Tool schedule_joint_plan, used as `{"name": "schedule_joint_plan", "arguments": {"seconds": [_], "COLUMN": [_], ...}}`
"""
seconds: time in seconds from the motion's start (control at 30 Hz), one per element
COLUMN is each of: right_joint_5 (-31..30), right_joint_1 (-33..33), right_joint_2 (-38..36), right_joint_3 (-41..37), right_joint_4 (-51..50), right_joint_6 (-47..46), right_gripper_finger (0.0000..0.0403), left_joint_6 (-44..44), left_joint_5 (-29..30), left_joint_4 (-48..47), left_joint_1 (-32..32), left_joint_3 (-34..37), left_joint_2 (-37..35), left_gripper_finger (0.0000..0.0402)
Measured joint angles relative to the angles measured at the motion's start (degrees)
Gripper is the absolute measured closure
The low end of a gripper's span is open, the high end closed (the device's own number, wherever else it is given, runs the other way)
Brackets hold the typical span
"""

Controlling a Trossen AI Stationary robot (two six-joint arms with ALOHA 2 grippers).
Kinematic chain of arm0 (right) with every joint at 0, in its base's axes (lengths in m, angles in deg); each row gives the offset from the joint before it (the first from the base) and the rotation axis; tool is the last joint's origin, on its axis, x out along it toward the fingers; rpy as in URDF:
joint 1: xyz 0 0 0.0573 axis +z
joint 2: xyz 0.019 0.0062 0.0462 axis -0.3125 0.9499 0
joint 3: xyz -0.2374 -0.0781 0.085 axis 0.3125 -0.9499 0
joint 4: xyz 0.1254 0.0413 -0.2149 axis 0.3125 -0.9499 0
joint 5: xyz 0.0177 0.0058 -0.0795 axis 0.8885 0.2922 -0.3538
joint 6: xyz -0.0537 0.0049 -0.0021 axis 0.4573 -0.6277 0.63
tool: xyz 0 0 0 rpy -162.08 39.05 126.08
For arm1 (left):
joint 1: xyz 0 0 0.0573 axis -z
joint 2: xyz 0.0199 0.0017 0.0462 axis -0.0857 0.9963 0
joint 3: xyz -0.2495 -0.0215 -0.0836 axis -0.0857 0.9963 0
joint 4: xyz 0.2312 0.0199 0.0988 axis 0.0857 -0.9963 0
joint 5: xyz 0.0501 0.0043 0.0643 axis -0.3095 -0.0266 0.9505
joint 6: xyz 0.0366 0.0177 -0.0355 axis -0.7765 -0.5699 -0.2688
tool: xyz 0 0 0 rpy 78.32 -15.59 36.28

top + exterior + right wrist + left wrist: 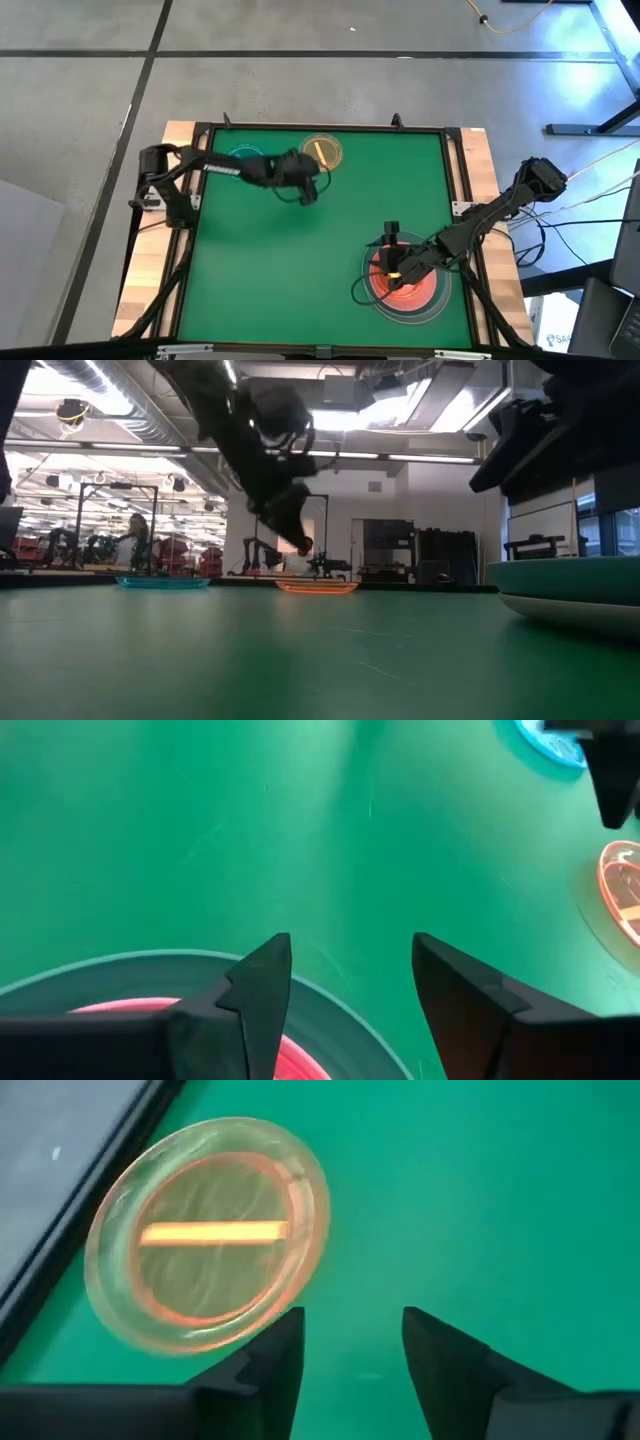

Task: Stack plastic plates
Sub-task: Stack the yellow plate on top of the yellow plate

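- Left pincer [306,196] is hovering empty, fingers parted narrowly, at seven o'clock of the small orange plate [321,151] lying near the green surface's [270,270] far edge
- Right pincer [391,240] is hanging open over the stacked large plates [425,300], pink within teal

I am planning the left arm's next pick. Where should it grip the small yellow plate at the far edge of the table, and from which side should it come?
Probably by the raised rim. The small yellow plate lies flat on the green table, so only its edge gives a hold. The left gripper is open just beside it; I would take the rim section nearest the fingers, one finger inside and one outside.
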State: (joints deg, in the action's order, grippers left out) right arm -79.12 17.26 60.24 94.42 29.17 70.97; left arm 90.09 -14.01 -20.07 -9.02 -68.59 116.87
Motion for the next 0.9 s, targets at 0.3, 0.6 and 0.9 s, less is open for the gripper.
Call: {"name": "schedule_joint_plan", "arguments": {"seconds": [0.3, 0.6, 0.9], "right_joint_5": [-0.06, -0.47, -0.59], "right_joint_1": [0.10, 0.10, 0.10], "right_joint_2": [-0.02, -0.02, -0.02], "right_joint_3": [0.01, 0.01, 0.02], "right_joint_4": [1.34, 2.01, 2.06], "right_joint_6": [1.37, 2.80, 2.78], "right_gripper_finger": [0.0201, 0.0201, 0.0201], "left_joint_6": [-8.62, -18.10, -16.19], "left_joint_5": [-8.88, -8.02, -9.78], "left_joint_4": [5.29, 9.03, 9.23], "left_joint_1": [-10.02, -9.87, -10.15], "left_joint_3": [-0.08, -0.27, -0.30], "left_joint_2": [7.40, 12.68, 13.39], "left_gripper_finger": [0.0233, 0.0254, 0.0310]}}
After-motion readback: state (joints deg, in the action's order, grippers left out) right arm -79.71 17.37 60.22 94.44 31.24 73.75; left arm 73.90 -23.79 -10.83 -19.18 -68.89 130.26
